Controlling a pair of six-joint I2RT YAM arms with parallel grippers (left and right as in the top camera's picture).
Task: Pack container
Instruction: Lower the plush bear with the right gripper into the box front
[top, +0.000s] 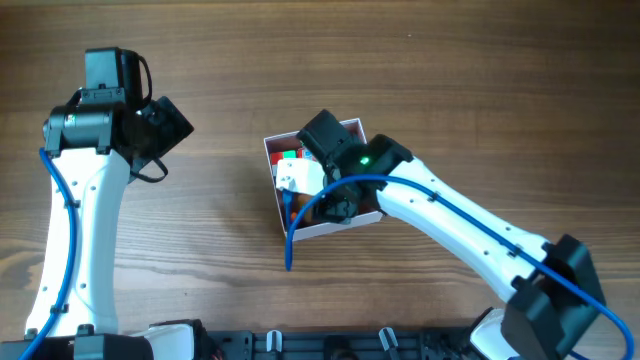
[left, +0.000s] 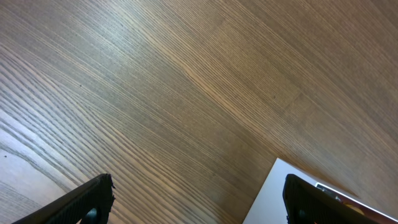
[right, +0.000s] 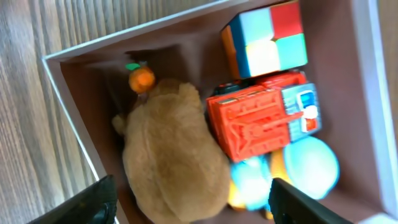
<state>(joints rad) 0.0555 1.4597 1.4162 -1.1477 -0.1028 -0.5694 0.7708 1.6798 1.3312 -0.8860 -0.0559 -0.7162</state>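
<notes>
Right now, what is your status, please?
Both open, empty: left gripper over table, right gripper above container. Container holds plush, cube, red toy. Right arm's blue cable crosses its near edge.

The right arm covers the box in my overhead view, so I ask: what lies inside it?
Observer: The right wrist view shows a brown plush toy in the container, beside a colour cube and a red-orange plastic toy.
Operator: Is the right gripper holding any of them?
Observer: No. The right gripper is open above the brown plush toy, nothing between its fingers.
Operator: And the left gripper?
Observer: The left gripper is open and empty, over the table near a white corner of the container.
</notes>
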